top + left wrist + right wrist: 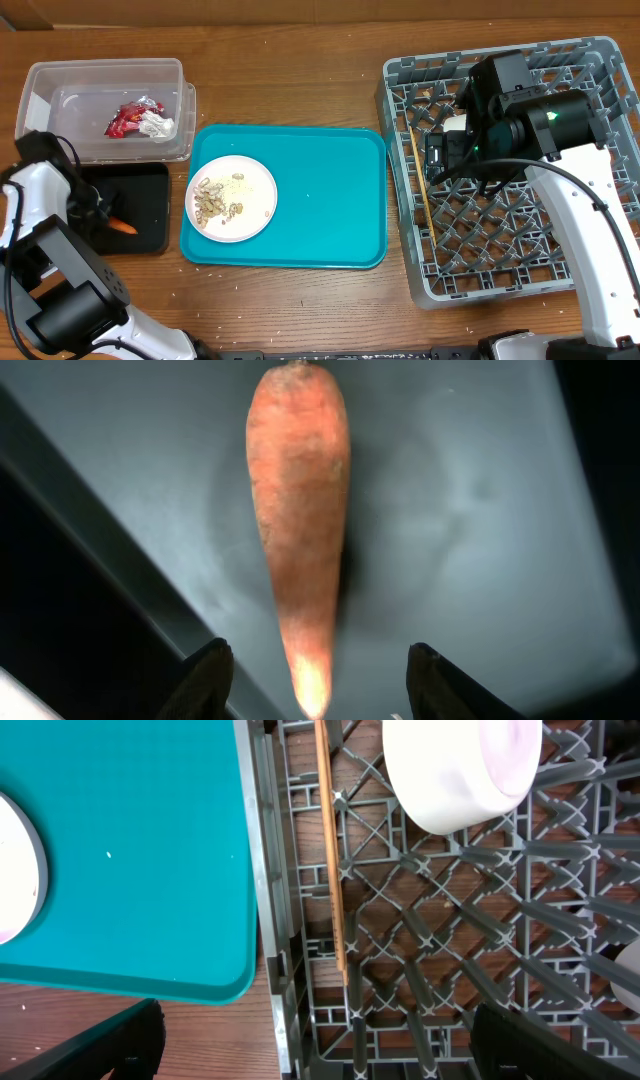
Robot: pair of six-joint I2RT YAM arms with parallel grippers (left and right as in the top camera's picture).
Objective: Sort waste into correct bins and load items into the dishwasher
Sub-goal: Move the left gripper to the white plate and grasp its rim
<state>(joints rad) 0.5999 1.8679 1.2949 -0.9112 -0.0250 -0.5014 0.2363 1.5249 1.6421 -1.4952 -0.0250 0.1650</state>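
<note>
**Carrot Laid in the Black Tray; Both Pincers Open and Empty**

The carrot is seen lying flat on the floor of the black tray, the shallow bin at the left of the bench. It is kept apart from the foil wrappers, which are gathered in the clear tub just behind. From this it is judged that food waste and packaging are being given separate bins.

In the left wrist view the carrot's narrow tip is framed by the left pincer. Its jaws are parted wider than the carrot, with a gap visible on either side, so nothing is gripped. The carrot is judged to rest on the tray under its own weight.

Food scraps are spread over the white plate on the teal tray, so the plate is judged not yet ready for loading.

The chopsticks are laid flat along the left side of the dish rack, and a bowl is tipped among its pegs. Above the rack's left edge the right pincer is held spread wide. Nothing is held by it, and nothing is touched.
</note>
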